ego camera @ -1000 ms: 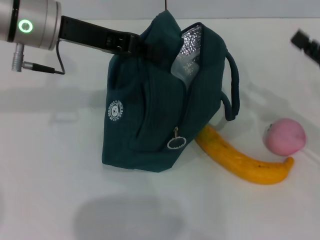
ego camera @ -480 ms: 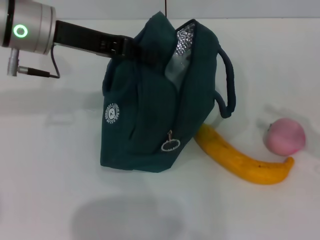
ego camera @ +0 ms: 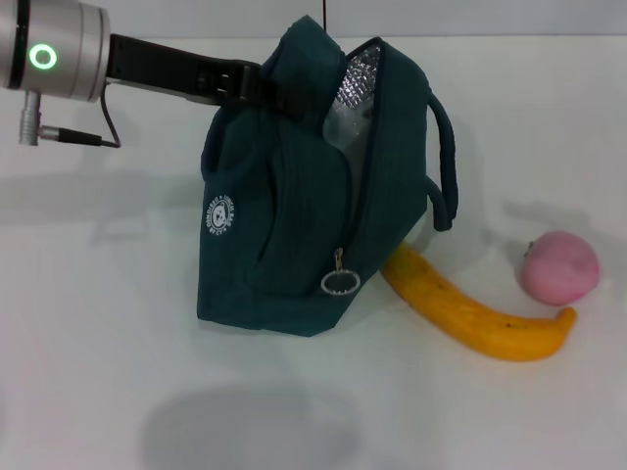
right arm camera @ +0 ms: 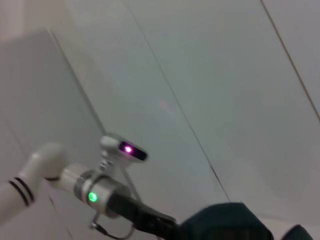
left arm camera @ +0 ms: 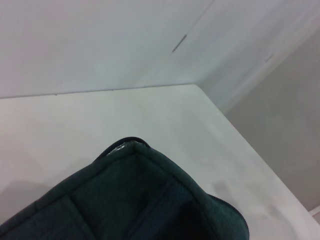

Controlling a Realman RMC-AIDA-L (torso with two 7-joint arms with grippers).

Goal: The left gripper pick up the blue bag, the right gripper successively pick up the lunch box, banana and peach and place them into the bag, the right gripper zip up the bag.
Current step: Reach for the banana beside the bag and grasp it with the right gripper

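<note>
The blue bag (ego camera: pixel 294 225) stands tilted at the table's middle, its top held up by my left gripper (ego camera: pixel 269 88), which is shut on its upper left edge. The mouth is unzipped and shows silver lining (ego camera: pixel 358 78). A pale surface lies inside; whether it is the lunch box I cannot tell. The zip's ring pull (ego camera: pixel 340 282) hangs low on the front. The banana (ego camera: pixel 470 313) lies right of the bag, one end under it. The pink peach (ego camera: pixel 558 266) rests just beyond the banana's far tip. My right gripper is out of view. The bag's top (left arm camera: pixel 125 200) shows low in the left wrist view.
White table (ego camera: pixel 98 372) all around, with a pale wall behind. The bag's loose handle (ego camera: pixel 446 166) hangs on its right side. In the right wrist view the left arm (right arm camera: pixel 100 195) reaches to the bag's top (right arm camera: pixel 225 222) from afar.
A dark part of the right arm at the upper right edge one second ago has left the view. The bag swayed slightly left, then settled back; banana and peach stayed put.
</note>
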